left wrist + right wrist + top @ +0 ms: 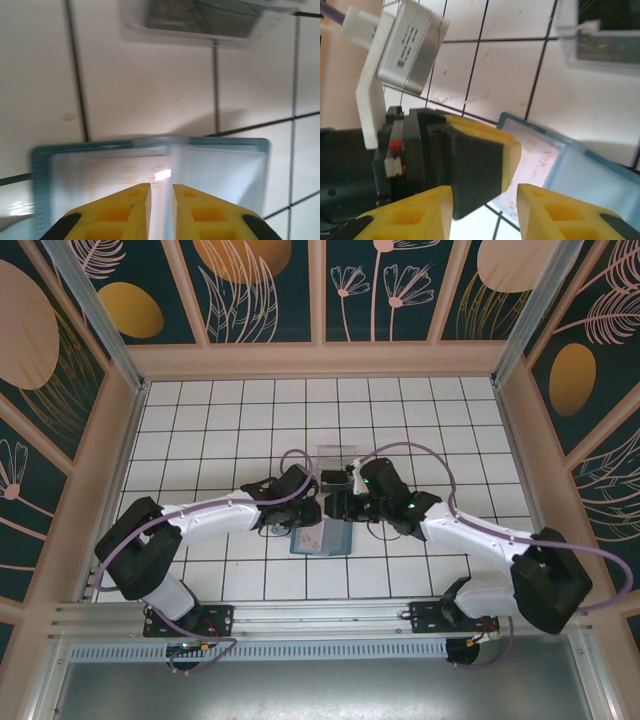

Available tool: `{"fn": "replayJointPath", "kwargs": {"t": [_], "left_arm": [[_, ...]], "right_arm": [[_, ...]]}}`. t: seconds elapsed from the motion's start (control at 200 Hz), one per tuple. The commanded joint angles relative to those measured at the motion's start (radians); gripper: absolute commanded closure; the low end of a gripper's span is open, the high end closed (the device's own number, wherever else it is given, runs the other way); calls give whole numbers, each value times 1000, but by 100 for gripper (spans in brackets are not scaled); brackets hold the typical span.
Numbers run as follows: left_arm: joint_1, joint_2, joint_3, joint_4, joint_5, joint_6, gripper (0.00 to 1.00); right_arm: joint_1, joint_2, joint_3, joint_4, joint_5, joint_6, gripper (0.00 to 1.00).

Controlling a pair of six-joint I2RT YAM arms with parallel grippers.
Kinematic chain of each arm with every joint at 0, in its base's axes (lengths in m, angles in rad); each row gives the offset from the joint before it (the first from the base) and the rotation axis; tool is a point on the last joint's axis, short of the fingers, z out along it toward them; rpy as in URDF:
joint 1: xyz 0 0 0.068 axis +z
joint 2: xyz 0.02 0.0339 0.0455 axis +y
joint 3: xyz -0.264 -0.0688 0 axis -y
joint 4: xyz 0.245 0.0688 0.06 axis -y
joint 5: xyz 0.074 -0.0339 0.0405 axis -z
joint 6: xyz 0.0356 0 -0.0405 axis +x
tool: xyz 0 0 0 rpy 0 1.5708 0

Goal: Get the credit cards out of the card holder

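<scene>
Fingers of my left gripper [161, 192] stand close together, with a thin slit between the yellow pads. They hang right over the middle fold of the card holder [220, 165]. Whether they pinch that fold or merely sit above it, I cannot tell. My right gripper [485, 215] is partly open and holds nothing. In its wrist view the black-and-yellow finger of my left one sits just beyond the gap, and from above the two meet nearly nose to nose over the holder's far edge.

Writing is scarce. The silver camera box [410, 47] on my left wrist carries a small label with printed lines and a square code, too fine to read. The pale card [110, 170] shows faint marks that are blurred as well.

The card holder lies open and flat on the white tiled desk [150, 90], near the middle, between my two arms. It is teal-blue at the border, with two halves and clear pockets. The pale card sits in the left half, inside its pocket. Beyond the holder, apart from it, stands a clear plastic box [230, 37] — a dark shape [200, 17] shows through its wall.
</scene>
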Motion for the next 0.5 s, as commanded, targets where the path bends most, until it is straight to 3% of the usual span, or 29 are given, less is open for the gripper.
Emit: {"fn": "replayJointPath", "kwargs": {"t": [0.0,0.21,0.495], "left_arm": [[33,-42,-67,-24,-33,29,81],[67,-73,-149,5,-21,45,81],[67,-63,-169,51,23,45,81]], "right_arm": [[54,81,73,6,-27,41,61],[111,218,140,7,-22,100,63],[110,226,23,52,-18,178,65]]}}
